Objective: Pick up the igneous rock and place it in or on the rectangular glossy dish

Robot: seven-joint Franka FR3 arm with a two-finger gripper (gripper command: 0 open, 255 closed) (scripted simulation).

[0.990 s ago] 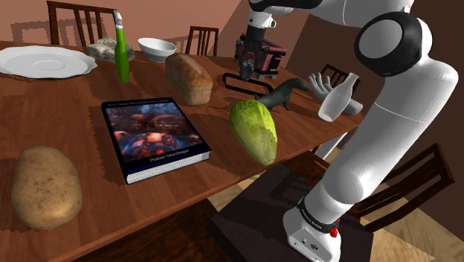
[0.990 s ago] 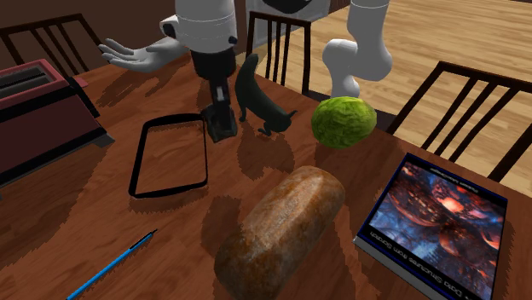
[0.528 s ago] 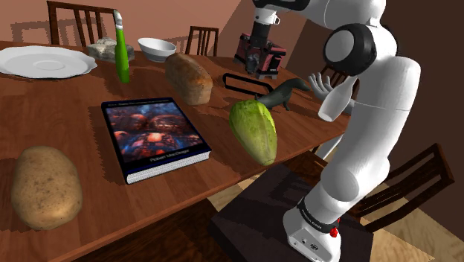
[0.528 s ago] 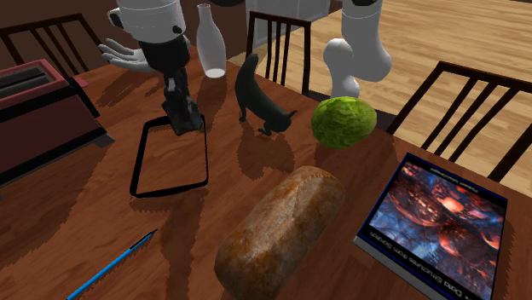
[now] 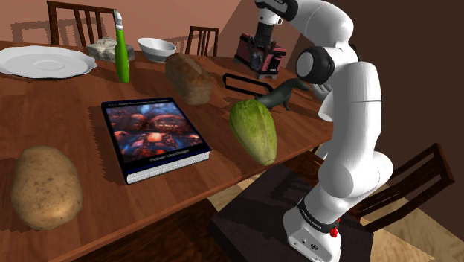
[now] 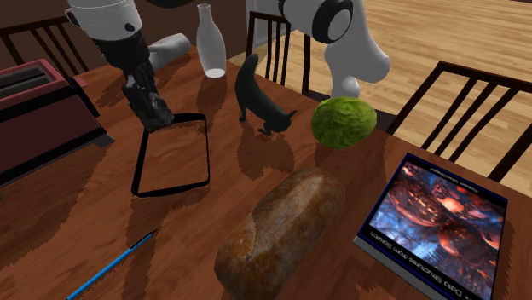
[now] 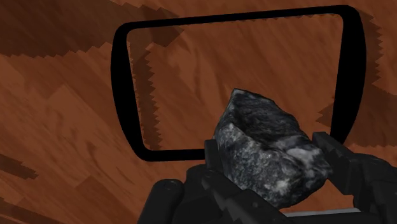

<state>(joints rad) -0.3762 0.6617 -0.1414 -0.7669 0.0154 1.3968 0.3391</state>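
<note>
1. Since a second ago, my gripper (image 6: 156, 111) has swung from beside the cat figurine (image 6: 256, 98) to the dish's (image 6: 206, 153) corner by the toaster (image 6: 43, 111).
2. My fingers (image 7: 347, 172) are closed around the speckled grey rock (image 7: 267, 153), above the dish's black rim.
3. Released here, I judge it could hit the rim and roll onto the table (image 6: 85, 230).

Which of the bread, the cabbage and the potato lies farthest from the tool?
The potato, at the shoulder view's lower left; the bread loaf and green cabbage lie much closer to the tool holding the rock.
</note>
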